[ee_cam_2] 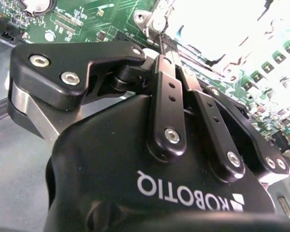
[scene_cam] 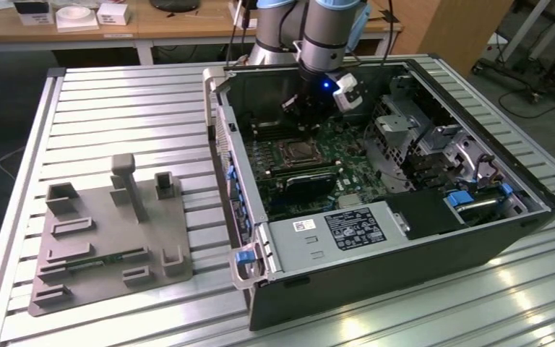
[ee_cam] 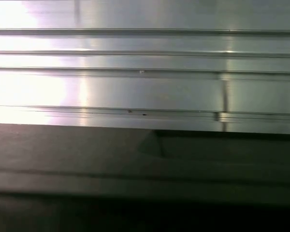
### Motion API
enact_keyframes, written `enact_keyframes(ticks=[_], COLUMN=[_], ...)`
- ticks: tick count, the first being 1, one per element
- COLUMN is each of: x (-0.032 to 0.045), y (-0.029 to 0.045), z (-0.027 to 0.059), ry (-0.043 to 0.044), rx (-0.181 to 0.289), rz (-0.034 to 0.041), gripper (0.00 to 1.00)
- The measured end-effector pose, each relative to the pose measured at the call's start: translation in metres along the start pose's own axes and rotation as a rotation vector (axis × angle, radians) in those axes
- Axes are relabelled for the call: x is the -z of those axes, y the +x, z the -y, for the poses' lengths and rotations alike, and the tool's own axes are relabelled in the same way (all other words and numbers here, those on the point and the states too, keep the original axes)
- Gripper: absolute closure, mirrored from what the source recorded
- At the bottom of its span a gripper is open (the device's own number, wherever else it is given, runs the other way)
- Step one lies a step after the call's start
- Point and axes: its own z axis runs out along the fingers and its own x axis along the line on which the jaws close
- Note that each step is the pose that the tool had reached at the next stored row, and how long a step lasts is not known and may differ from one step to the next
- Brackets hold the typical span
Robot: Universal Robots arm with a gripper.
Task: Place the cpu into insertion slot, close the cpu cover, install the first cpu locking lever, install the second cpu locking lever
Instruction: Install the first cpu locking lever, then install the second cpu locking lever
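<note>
End effector (scene_cam: 297, 116) hovered inside the open computer case (scene_cam: 384, 246), just above the insertion slot (scene_cam: 297, 153).
Exterior view showed the slot; second wrist view showed its fingers (ee_cam_2: 166, 104) pressed together, glare hiding any cpu.

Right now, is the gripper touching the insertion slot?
Cannot tell. In the exterior view the gripper hangs just behind the insertion slot, but its fingertips blend into the dark case, so neither contact nor gap is plain.

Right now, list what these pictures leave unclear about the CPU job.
- Insertion slot: exterior view, too small to tell whether the cpu sits in it.
- Cpu cover: second wrist view, glare washes out the socket area.
</note>
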Motion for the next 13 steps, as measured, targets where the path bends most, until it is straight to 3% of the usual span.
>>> enact_keyframes(ticks=[9,13], x=[0.0129,0.015], y=[0.0001,0.0001], z=[0.0003,0.0003], ry=[0.0023,0.0023], rx=[0.0,0.0], rz=[-0.0016,-0.0015], gripper=[0.9,0.9])
